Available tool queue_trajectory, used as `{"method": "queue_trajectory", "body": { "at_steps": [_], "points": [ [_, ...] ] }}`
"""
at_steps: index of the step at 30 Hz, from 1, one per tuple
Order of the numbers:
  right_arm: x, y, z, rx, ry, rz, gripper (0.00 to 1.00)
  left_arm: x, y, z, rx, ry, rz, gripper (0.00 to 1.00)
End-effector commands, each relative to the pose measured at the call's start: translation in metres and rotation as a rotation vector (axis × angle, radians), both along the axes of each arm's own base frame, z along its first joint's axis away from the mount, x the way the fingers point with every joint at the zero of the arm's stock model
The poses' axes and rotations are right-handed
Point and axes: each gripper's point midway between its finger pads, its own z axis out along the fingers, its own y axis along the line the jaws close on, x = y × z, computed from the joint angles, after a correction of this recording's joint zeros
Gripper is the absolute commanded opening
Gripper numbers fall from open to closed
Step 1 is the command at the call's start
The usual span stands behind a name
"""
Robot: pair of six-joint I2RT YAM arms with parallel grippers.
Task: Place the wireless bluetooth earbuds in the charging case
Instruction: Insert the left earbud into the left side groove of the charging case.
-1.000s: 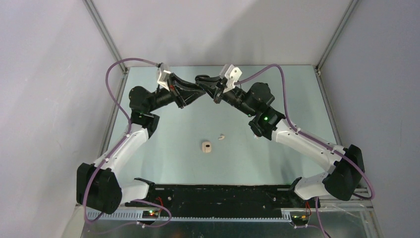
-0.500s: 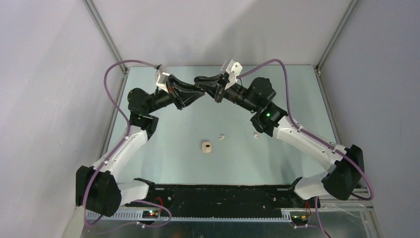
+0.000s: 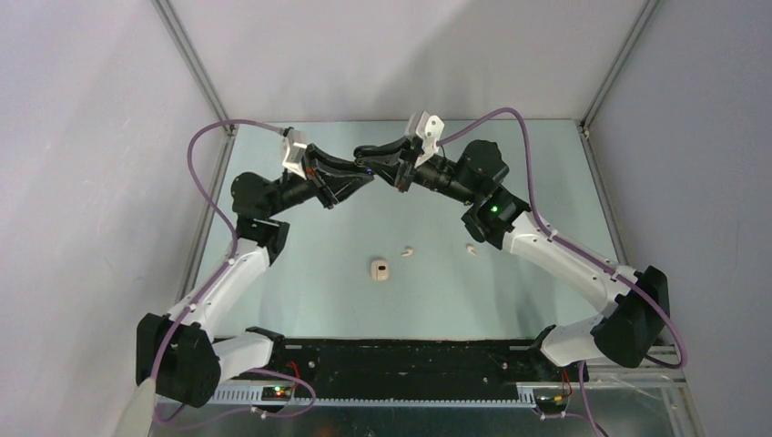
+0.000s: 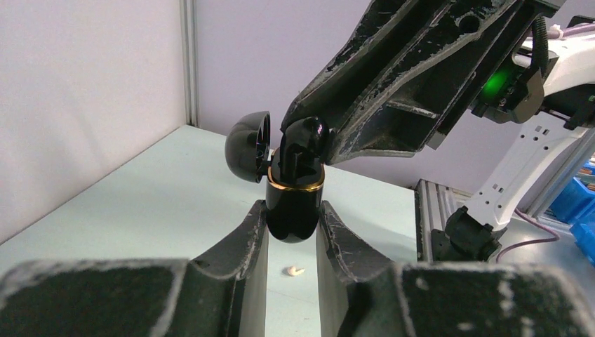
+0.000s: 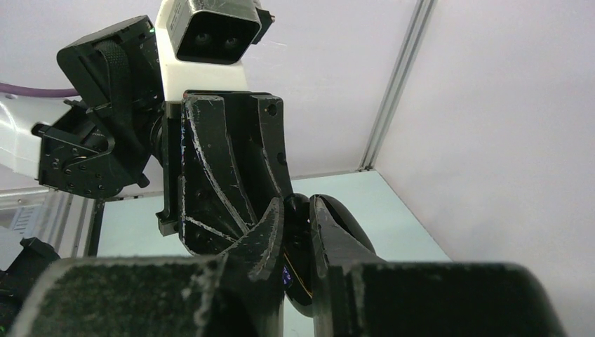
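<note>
Work surface: a pale green table (image 3: 319, 246), matte, bounded by metal frame rails (image 3: 187, 68) at the far corners and plain pale walls (image 3: 410, 55) on three sides. A black base strip (image 3: 401, 360) runs along the 6 o'clock edge and carries both arms. Purple cables (image 3: 205, 173) loop above the table at each side.

Left gripper (image 4: 292, 210): raised off the surface toward 12 o'clock, clamped on the lower body of a black charging case (image 4: 295, 200). The case stands upright between the fingers, a gold band round its rim. Its lid (image 4: 249, 147) is hinged back to the 9 o'clock side in the left wrist view.

Right gripper (image 5: 297, 207): meets the left one from the 3 o'clock side, its tips at the mouth of the case. A glossy black earbud (image 4: 306, 133) sits at the top of the case opening, directly under those tips. The fingers stand close together with something dark between them; whether they grip the earbud cannot be determined.

On the surface near the table centre: a cream case (image 3: 380, 269). One cream earbud (image 3: 408, 249) lies near it at 1 o'clock, apart from it. A second cream earbud (image 3: 472, 248) lies well apart at 3 o'clock, just beside the right arm's forearm.
</note>
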Motion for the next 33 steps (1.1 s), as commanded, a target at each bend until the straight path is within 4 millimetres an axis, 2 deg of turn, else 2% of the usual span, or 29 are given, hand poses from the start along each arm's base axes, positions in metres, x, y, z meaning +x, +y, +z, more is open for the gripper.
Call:
{"method": "queue_trajectory", "body": {
  "at_steps": [1,5,13,18,33],
  "points": [
    [0.004,-0.001,0.012,0.012,-0.008,-0.013,0.19,-0.017,0.007,0.032,-0.046,-0.133,0.003,0.00],
    [0.002,0.001,0.012,0.003,-0.017,0.002,0.27,-0.017,0.006,0.031,-0.043,-0.132,-0.001,0.00],
    [0.000,0.004,0.011,-0.019,-0.033,0.018,0.25,-0.017,0.005,0.030,-0.035,-0.132,-0.010,0.00],
    [-0.002,0.005,0.017,-0.020,-0.048,0.023,0.33,-0.017,0.005,0.029,-0.031,-0.131,-0.013,0.00],
    [0.003,0.005,0.031,-0.018,-0.078,0.007,0.40,-0.018,0.005,0.029,-0.032,-0.136,-0.009,0.00]
  ]
}}
